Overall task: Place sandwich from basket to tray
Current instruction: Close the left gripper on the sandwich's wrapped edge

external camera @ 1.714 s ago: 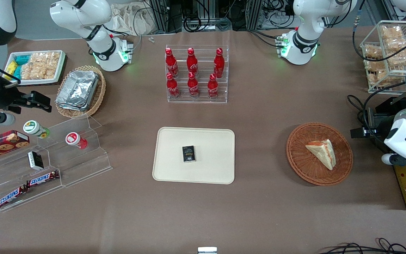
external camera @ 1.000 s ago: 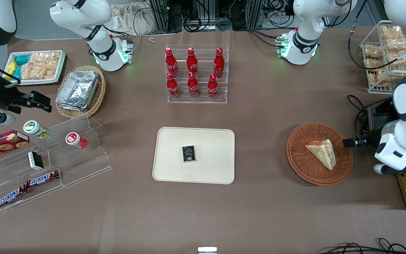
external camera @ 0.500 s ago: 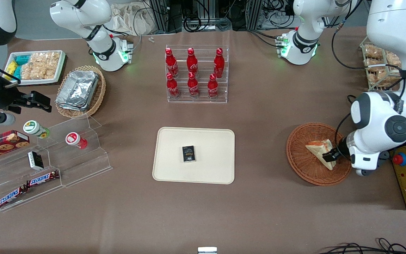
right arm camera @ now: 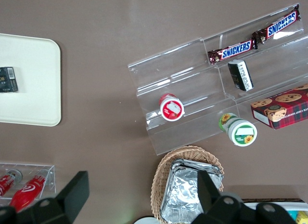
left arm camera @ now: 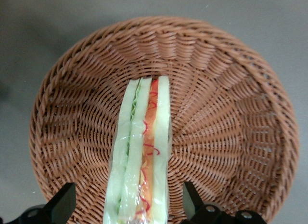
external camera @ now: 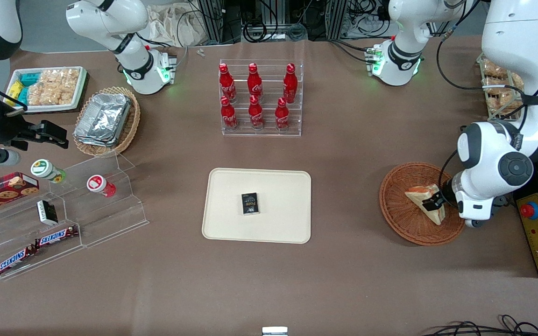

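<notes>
Hovering over the basket [external camera: 409,219], the gripper [left arm camera: 129,204] is straddling the sandwich [left arm camera: 142,151] with fingers [left arm camera: 62,202] apart, not touching it (cut edge facing up). Sandwich is lying in the basket, at 3 o'clock from the tray [external camera: 278,186] on the bench [external camera: 343,280].

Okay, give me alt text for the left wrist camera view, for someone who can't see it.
The open gripper hovers over a wrapped sandwich standing on edge in a round reddish-brown wicker basket, its jaws on either side of the sandwich but not touching it. Green and orange filling shows between the white bread slices.
</notes>
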Action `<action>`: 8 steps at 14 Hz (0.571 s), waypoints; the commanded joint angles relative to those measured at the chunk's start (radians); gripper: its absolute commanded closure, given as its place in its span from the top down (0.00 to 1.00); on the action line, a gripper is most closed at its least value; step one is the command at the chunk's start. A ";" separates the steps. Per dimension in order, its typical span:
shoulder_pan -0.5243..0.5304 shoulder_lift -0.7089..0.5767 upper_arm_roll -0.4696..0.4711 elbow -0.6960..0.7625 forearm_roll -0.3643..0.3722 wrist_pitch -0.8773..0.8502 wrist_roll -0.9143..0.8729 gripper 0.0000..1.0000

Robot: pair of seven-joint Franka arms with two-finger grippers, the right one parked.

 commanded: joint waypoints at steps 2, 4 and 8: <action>0.011 0.034 -0.008 -0.018 0.013 0.065 -0.057 1.00; 0.005 0.057 -0.008 -0.017 0.014 0.102 -0.119 0.70; 0.003 0.056 -0.010 -0.014 0.013 0.113 -0.148 0.00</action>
